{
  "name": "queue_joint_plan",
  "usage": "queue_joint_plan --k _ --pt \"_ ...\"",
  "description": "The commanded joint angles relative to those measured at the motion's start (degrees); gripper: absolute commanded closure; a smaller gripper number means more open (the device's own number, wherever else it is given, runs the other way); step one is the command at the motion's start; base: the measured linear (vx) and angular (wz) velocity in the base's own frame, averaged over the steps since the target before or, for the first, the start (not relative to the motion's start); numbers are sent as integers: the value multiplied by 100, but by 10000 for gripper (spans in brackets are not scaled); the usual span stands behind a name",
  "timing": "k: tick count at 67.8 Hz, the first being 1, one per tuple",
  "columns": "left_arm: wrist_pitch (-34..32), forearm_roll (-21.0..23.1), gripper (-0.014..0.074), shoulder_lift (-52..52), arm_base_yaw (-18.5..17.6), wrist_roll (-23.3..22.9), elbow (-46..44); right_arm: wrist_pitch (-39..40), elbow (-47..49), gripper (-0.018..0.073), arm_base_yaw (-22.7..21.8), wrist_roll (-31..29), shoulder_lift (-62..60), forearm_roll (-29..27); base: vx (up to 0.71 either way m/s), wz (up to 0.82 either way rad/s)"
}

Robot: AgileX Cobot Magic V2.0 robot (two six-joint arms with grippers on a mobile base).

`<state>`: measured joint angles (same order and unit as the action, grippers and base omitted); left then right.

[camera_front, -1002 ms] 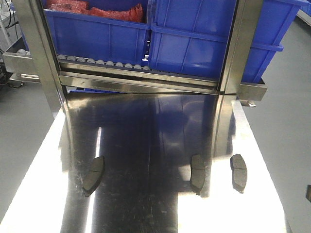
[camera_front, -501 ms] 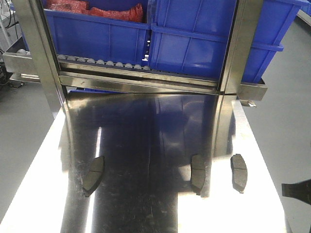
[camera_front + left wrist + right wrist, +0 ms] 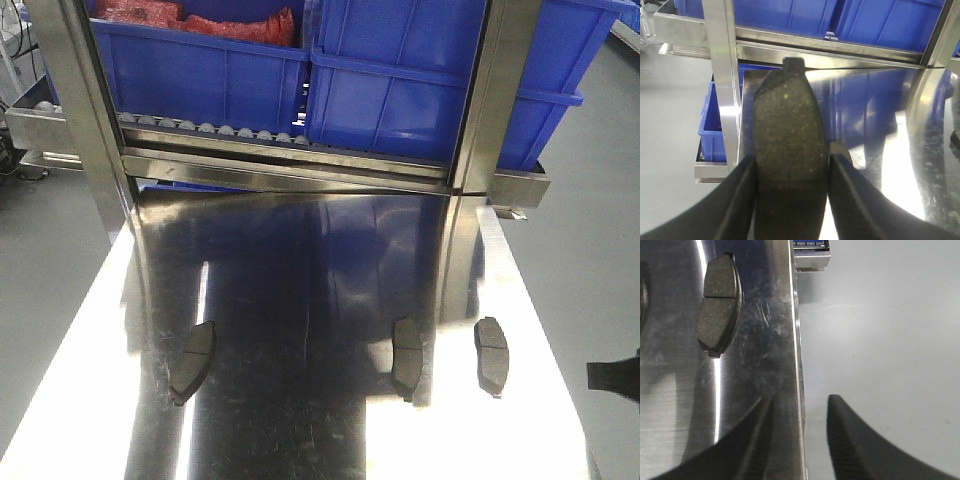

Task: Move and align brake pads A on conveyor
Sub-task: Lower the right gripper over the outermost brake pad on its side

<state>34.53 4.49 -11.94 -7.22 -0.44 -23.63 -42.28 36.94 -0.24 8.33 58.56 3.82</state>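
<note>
Left wrist view: my left pincer (image 3: 792, 156) is clenched on one brake pad (image 3: 789, 125) beside the steel table (image 3: 880, 115); my right pincer (image 3: 801, 399) is released and empty, near another pad (image 3: 717, 305) at the table edge; next I must carry mine to the conveyor and align it.

Shiny steel table (image 3: 300, 270) w/ glare; blue bins (image 3: 400, 90) on roller rack (image 3: 210, 128) behind; grey floor (image 3: 590, 250) both sides.
</note>
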Motion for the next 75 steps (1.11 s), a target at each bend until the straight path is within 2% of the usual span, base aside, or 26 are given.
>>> queue_joint_plan --k 1,9,16,24,34,50,61,70,75 --pt "-521 62 603 -57 -19 -55 -147 131 226 174 -27 -9 -36 -4 0 0" --pt "-521 62 603 -57 -19 -55 -147 351 231 125 -27 -15 -36 -163 0 0" --pt "-521 62 603 -57 -19 -55 -147 634 275 120 -27 -207 78 -510 0 0" --pt "-521 62 603 -57 -19 -55 -147 536 568 120 -27 -669 585 -1021 0 0" --pt "-521 62 603 -57 -19 -55 -147 342 1148 120 -27 -1024 1373 -1312 0 0" --pt "-521 62 603 -57 -19 -55 -147 -49 2095 120 -6 -1059 2509 -1390 0 0" --pt "-521 62 603 -57 -19 -55 -147 -183 2622 111 507 -1109 3245 -1358 0 0" --pt "-521 62 603 -57 -19 -55 -147 -188 2902 98 729 -511 3744 -1377 0 0" --pt "-521 62 603 -57 -19 -55 -147 -278 3028 98 729 -454 4005 -1398 0 0"
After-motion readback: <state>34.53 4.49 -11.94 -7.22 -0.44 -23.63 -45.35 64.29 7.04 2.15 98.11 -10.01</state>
